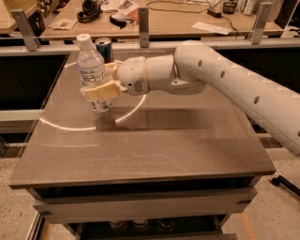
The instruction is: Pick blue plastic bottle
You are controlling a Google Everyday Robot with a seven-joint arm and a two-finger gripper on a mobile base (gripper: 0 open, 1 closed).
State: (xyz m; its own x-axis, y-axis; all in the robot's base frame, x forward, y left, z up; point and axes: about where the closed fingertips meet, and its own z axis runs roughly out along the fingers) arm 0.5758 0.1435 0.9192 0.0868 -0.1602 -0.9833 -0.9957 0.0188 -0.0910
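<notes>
The blue plastic bottle is clear, with a white cap and a white label. It stands upright in my gripper over the far left part of the brown table. The cream fingers are closed around the bottle's lower half. Its base hangs a little above the tabletop, with its shadow below it. The white arm reaches in from the right.
A blue-and-silver drink can stands just behind the bottle near the table's far edge. Behind the table run a rail with metal posts and a wooden desk with headphones and papers. A white arc is marked on the tabletop.
</notes>
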